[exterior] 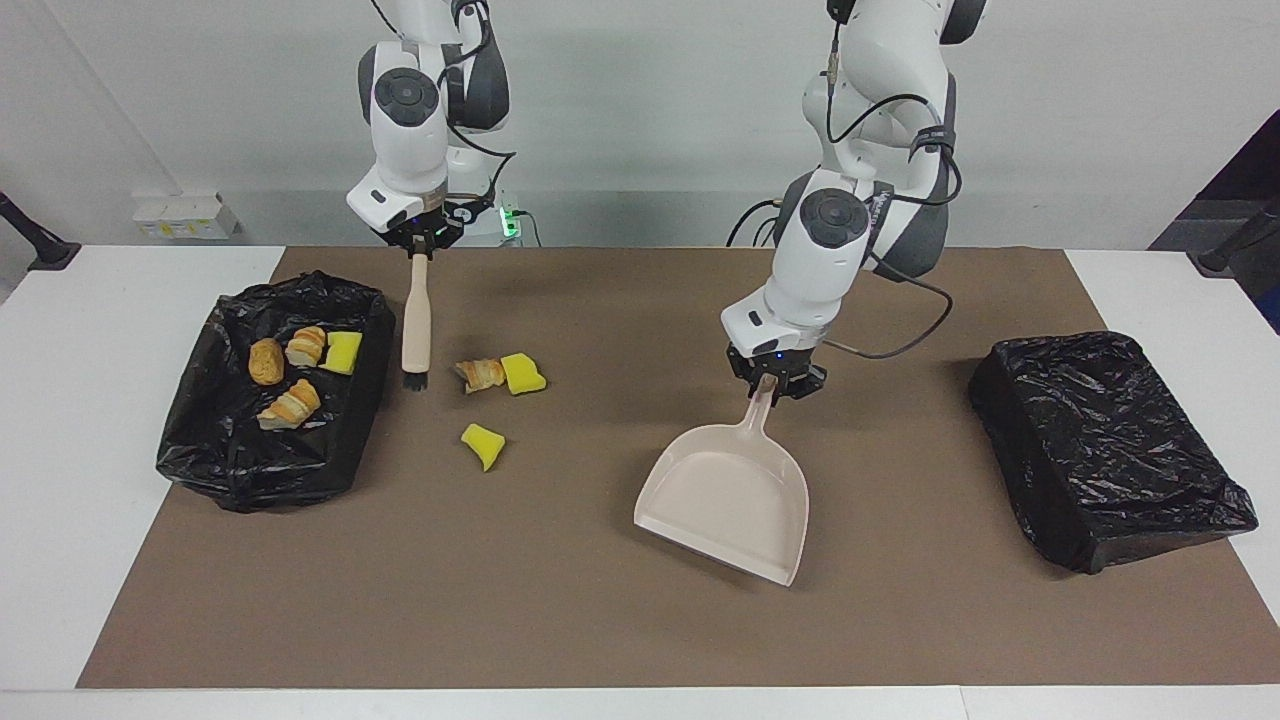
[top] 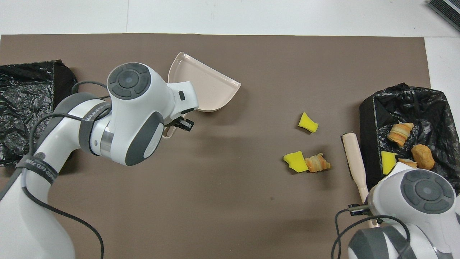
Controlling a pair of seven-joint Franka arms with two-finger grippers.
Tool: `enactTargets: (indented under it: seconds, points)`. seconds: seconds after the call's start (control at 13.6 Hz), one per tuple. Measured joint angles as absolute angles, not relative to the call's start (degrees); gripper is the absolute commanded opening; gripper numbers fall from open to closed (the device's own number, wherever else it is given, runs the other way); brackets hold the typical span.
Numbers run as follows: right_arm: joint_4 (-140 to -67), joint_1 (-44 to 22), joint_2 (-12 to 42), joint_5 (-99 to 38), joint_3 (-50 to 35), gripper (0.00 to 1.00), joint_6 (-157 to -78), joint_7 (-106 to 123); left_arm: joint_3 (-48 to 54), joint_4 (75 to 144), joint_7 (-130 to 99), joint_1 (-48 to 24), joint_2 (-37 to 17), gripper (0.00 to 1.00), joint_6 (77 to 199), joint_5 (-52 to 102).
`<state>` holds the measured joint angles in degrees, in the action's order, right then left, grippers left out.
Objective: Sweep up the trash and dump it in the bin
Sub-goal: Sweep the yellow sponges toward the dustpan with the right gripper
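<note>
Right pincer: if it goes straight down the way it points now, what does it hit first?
The right pincer points down along the brush it holds, so the bristles would likely meet the brown mat first, between the open bin and the croissant chunk. Depth is uncertain; the chunk sits just beside that line.

Dustpan [top: 205, 86] up on left arm, skewed. Three trash bits [top: 308, 122] on mat [top: 230, 201] beside bin [top: 370, 118]; four more in bin. Brush [top: 354, 158] just beside bin, under right arm.
</note>
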<state>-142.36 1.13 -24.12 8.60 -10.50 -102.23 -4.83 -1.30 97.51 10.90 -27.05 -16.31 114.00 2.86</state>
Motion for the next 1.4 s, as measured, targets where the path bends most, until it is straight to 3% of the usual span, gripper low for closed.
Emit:
enactTargets:
  seconds: [0.44,0.66,0.96,1.4]
  points:
    - [-145.02,0.98,-19.11,7.39,-11.05,0.0,-106.96,-6.21,-1.39,98.27,45.71,-23.36,-16.43,0.0,109.79,2.82]
    - [-144.96,-1.33,-16.53,1.82,-11.2,0.0,-108.42,-6.26,-1.0,103.2,55.91,-23.37,-14.77,0.0,110.01,2.81]
    - [-144.41,-6.84,-14.68,-4.78,-11.42,0.0,-111.24,-9.83,-0.39,111.94,55.94,-28.29,-10.19,0.0,113.68,1.54]
    - [-139.94,-13.1,-10.62,-12.43,-11.52,0.0,-111.65,-14.97,-0.29,114.63,51.29,-33.17,-8.97,0.0,115.03,-1.3]
